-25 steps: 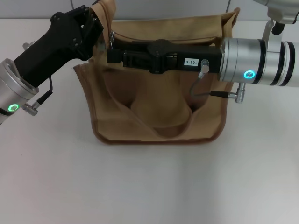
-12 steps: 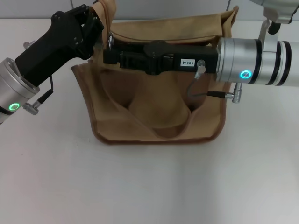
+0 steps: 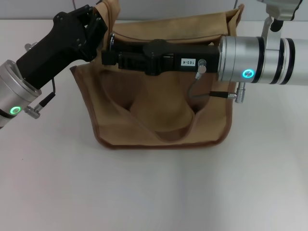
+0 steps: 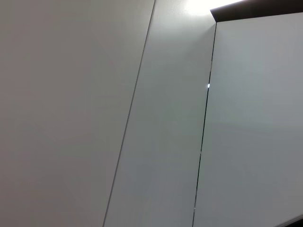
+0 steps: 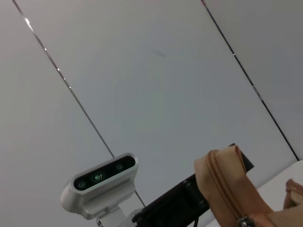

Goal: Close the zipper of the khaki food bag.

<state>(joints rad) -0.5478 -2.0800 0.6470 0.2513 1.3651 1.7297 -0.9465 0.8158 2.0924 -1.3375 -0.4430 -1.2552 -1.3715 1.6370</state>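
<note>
Head view: the khaki food bag [image 3: 159,96] sits on the white table [image 3: 154,192] with its front pockets toward me; my right gripper [image 3: 108,54] lies stretched along the bag's top panel, its tip at the bag's left end, where a small silver pull of the zipper [image 3: 111,38] shows just beside it. I cannot tell whether my right fingers are spread or pinching that pull — the black body hides them; my left gripper [image 3: 94,24] is at the same upper-left corner of the bag, against the raised fabric there, and its fingers are hidden too, so whether it pinches the cloth I cannot say. My worry from here: if the right fingers hold the pull only loosely, it may slip out near the end of the run and leave a gap; if the left end is not braced, the soft canvas may bunch and drag with the slider rather than let it travel.

Left wrist view: only pale wall panels and seams — nothing of the bag or of my fingers.

Right wrist view: a folded tan edge of the bag with zipper teeth [image 5: 222,182] rises beside a black arm part and a grey camera housing [image 5: 102,187]; my own fingers do not show.
</note>
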